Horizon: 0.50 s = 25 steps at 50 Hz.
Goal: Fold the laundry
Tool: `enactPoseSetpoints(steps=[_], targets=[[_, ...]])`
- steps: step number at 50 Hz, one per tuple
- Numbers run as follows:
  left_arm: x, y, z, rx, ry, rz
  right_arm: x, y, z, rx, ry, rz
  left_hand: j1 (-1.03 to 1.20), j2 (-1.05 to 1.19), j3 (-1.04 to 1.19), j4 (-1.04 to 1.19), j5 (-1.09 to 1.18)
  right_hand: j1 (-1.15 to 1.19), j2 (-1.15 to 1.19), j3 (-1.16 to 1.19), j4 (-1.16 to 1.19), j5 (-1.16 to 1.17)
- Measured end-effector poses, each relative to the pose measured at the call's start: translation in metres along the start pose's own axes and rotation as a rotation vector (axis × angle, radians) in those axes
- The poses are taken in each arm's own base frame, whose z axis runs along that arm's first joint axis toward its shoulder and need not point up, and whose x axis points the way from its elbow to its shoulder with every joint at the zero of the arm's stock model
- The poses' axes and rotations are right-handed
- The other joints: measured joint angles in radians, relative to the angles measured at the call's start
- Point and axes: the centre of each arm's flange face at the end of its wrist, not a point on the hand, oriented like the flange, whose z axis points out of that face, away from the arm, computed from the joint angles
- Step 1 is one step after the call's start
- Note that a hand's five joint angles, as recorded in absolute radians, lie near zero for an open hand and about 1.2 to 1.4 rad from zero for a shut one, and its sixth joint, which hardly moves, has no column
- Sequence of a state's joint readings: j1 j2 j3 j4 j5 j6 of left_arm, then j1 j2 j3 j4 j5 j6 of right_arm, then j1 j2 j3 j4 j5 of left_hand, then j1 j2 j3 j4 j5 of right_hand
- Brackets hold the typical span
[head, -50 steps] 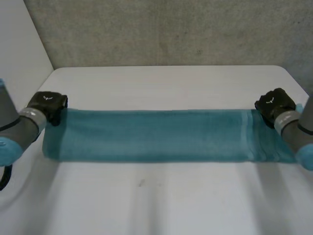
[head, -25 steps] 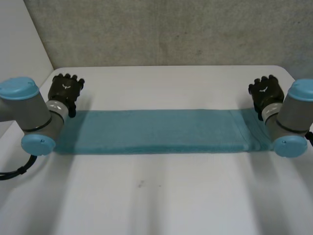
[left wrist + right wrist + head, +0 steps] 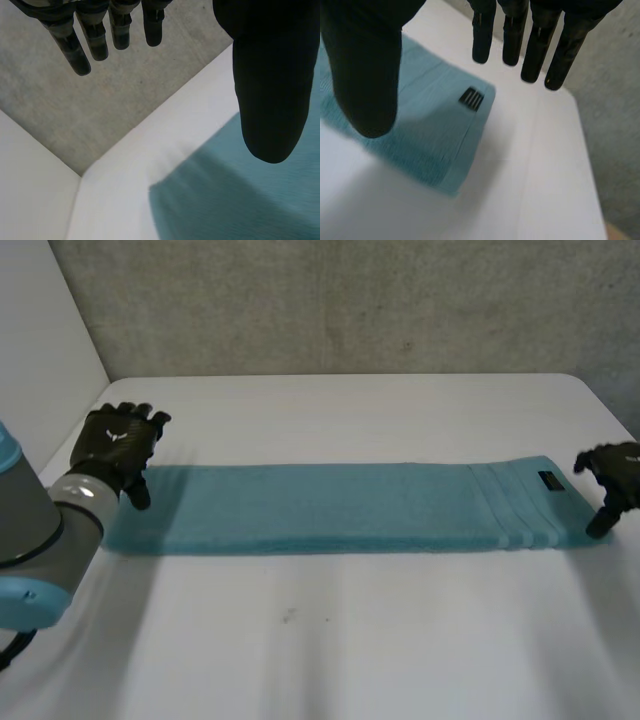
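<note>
Here, a teal towel [image 3: 330, 505], folded into a long strip, lies flat on the table [image 3: 340, 640], its long axis running from arm to arm. The left hand [image 3: 118, 440] hovers at its left end, the right hand [image 3: 616, 470] just off its labelled right end, both spread and empty.

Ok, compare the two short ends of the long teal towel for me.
On the long teal terry towel, the right end carries woven bands across it; the left end is plain. The right end has a small black label near its far corner; the left end bears none. Both lie flat on the white table, the open left hand by the left end, the open right hand by the right end, neither gripping.
</note>
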<state>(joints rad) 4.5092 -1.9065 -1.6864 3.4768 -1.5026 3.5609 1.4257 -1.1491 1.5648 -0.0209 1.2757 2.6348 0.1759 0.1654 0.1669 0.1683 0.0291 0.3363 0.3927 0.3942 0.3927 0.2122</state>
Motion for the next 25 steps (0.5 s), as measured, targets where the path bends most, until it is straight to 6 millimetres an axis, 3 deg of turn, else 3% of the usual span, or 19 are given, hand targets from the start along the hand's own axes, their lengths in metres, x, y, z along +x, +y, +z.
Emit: enactPoseSetpoints(steps=[8, 25], targets=[[0.002, 0.005, -0.012, -0.019, 0.005, -0.105, 0.007, 0.033, 0.009, -0.034, -0.063, -0.01, 0.0, 0.0, 0.0, 0.0, 0.0, 0.117, 0.134, 0.134, 0.138, 0.122], [-0.001, 0.007, -0.009, -0.009, -0.007, -0.107, 0.008, 0.053, 0.029, -0.003, -0.056, -0.037, 0.0, 0.0, 0.0, 0.0, 0.0, 0.275, 0.323, 0.321, 0.321, 0.298]])
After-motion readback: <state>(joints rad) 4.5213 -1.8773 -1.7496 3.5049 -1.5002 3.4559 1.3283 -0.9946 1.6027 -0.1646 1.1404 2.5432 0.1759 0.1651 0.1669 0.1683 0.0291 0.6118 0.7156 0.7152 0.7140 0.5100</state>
